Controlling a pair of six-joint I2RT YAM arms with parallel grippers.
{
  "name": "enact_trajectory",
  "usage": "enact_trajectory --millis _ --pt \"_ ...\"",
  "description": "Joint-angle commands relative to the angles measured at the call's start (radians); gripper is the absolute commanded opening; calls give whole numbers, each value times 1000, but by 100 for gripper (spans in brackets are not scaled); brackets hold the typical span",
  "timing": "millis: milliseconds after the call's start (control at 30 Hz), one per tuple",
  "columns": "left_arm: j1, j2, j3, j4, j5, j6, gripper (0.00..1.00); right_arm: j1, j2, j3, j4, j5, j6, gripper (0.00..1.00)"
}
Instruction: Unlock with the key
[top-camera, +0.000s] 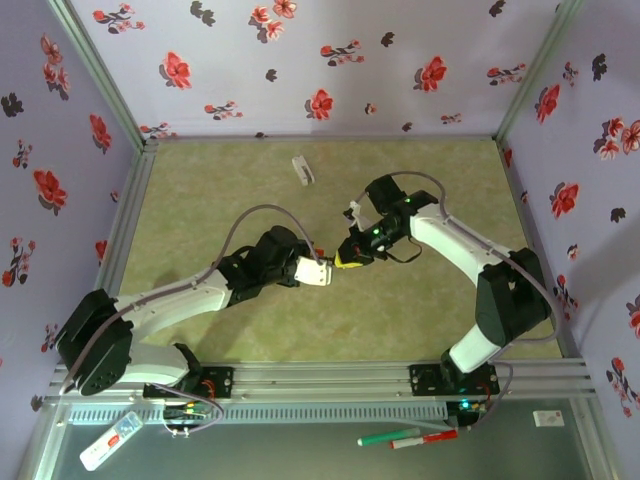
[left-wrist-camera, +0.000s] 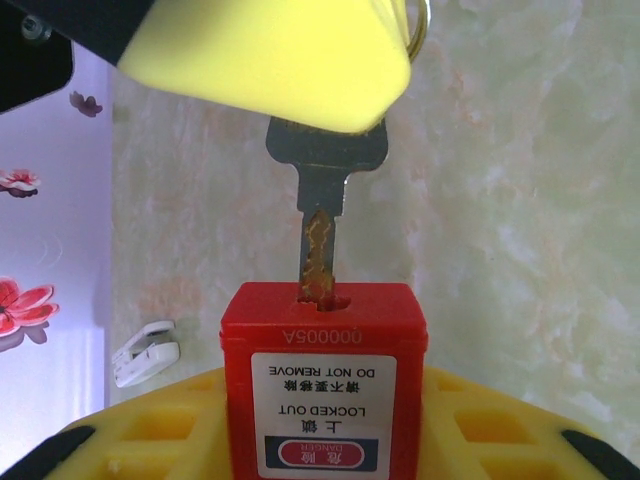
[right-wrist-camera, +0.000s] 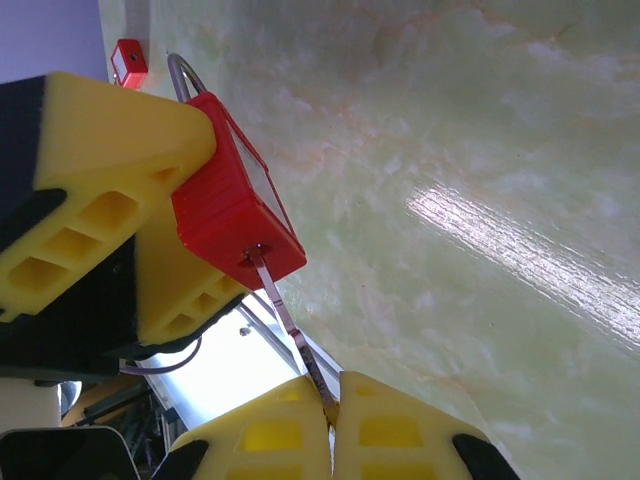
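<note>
Beneath the red plastic safety padlock (left-wrist-camera: 322, 380), which is held off the surface, the pale green marbled worktop (top-camera: 220, 190) is where the lock lands if your grip fails. The left gripper (top-camera: 316, 272) stands partway open, its yellow ribbed fingers (right-wrist-camera: 110, 130) clamped on the padlock's body. The right gripper (right-wrist-camera: 333, 412) is fully closed, pinching the head of the flat steel key (left-wrist-camera: 322, 190), whose blade sits only partly in the padlock's keyway.

That shallow seat is your main risk, as I judge it. Turn now and the slightly slanted blade may bind, bend or ride out of the slot. Push it home crooked and the padlock could pivot between the left gripper's fingers. The right gripper has the key by a thin edge, so the head may slip in the pads instead of turning the cylinder.

Counted:
- one worktop
- two grippers
- one padlock
- two pens, a green marker pen (top-camera: 390, 436) and a red marker pen (top-camera: 425, 438), nearer you than the padlock, past the arm bases
- one key
- one small white clip-like piece (left-wrist-camera: 145, 352) beyond the padlock
- one tiny red item (right-wrist-camera: 128, 62) past the padlock's shackle end, which I cannot identify
</note>
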Motion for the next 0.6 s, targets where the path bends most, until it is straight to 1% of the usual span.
enact_trajectory --millis 0,100,167,333,567 --pt "-52 -11 15 19 204 -40 0 -20 11 29 229 17 55 0" --pt "-52 -8 27 25 235 -84 0 6 2 21 225 52 30 0" --pt "-52 -6 31 26 256 -107 0 14 -3 4 255 53 47 0" --pt "-52 -9 34 56 259 -165 0 25 -14 -34 305 65 64 0" --pt "-50 -18 42 77 282 -201 0 53 -32 -76 376 56 91 0"
